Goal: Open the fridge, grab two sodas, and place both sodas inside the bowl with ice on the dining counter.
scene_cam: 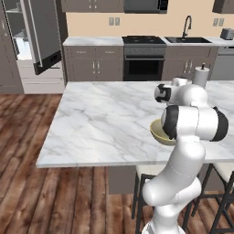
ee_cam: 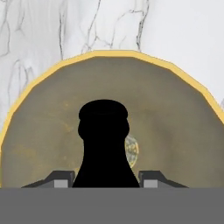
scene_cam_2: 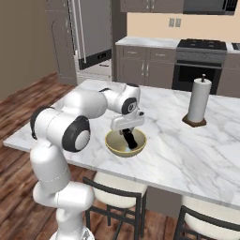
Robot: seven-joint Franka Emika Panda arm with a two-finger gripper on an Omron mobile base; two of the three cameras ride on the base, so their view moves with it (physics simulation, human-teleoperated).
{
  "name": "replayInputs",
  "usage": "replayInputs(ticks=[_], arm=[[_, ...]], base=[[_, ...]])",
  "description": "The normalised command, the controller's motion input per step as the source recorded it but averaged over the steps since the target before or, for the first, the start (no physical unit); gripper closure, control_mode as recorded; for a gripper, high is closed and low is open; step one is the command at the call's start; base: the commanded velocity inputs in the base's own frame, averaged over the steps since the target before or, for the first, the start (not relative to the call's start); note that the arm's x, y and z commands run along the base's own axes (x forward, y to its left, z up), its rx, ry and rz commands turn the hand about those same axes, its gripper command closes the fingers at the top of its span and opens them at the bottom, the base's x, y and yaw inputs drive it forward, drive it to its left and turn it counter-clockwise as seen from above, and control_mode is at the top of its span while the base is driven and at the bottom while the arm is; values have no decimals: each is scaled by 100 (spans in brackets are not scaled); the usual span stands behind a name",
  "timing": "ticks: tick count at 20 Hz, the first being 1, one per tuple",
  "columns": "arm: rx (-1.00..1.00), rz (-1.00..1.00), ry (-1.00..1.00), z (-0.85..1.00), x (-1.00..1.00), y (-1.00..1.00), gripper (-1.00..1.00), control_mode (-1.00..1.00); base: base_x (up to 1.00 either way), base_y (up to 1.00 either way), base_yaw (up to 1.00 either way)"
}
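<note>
My pincer (scene_cam_2: 130, 136) is clamped on a black soda bottle (scene_cam_2: 131, 139), its jaws partly closed on either side of the bottle's body; in the hand view the two finger tips (ee_cam: 60, 179) flank the dark bottle (ee_cam: 103, 148), whose narrow neck points into the bowl. I hold it low inside the rim, I judge, so that it will settle in the bowl rather than tip out onto the desk.

The fridge (scene_cam: 39, 39) stands at the far left with its door swung open. The marble dining desk (scene_cam: 105, 123) carries the rest: a paper towel roll (scene_cam_2: 198, 102) stands well apart to my right, and the olive-beige bowl (scene_cam_2: 112, 145) sits near the desk's front edge, directly under my hand. Whether a second soda already lies in the bowl I cannot tell.
</note>
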Motion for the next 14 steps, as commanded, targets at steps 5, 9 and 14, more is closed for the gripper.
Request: replayInputs(ticks=[5,9,14], arm=[[0,2,0,-25,11,0,100,-100],[0,3,0,-21,9,0,100,-100],[0,3,1,-21,11,0,100,-100]], base=[[0,0,0],[0,0,0],[0,0,0]])
